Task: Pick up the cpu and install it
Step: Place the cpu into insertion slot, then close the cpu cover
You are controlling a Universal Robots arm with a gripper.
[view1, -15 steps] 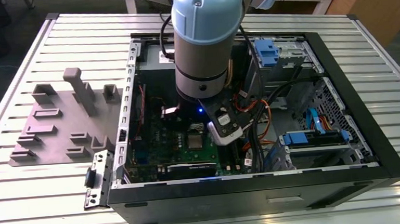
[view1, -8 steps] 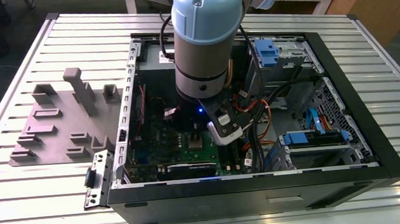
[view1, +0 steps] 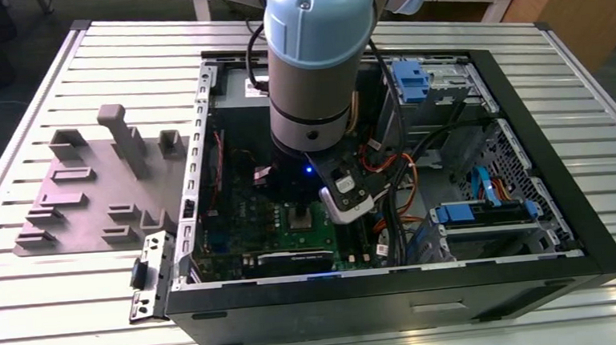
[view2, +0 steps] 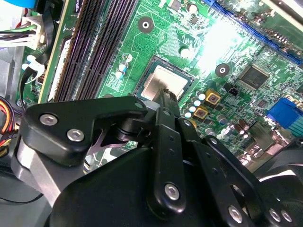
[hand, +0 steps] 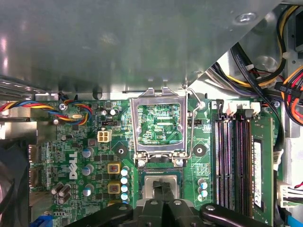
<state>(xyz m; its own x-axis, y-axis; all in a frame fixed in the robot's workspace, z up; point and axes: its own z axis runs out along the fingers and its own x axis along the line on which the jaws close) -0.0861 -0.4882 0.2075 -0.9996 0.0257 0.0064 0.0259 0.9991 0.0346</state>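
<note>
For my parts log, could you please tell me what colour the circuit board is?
The circuit board is green, clearest in the first wrist view.

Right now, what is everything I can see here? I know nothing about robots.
table: one, silvery slatted metal, under everything
computer case: one, black, open, on the table
holder tray: one, grey, beside the case at the exterior view's left
board: one, green, inside the case
socket frame: one, metal, flipped open on the board
cables: several, mixed colours, inside the case
cpu: one, silvery-grey, at the socket
arm: one, grey and pale blue, reaching into the case
gripper: one, black, over the cpu
</note>
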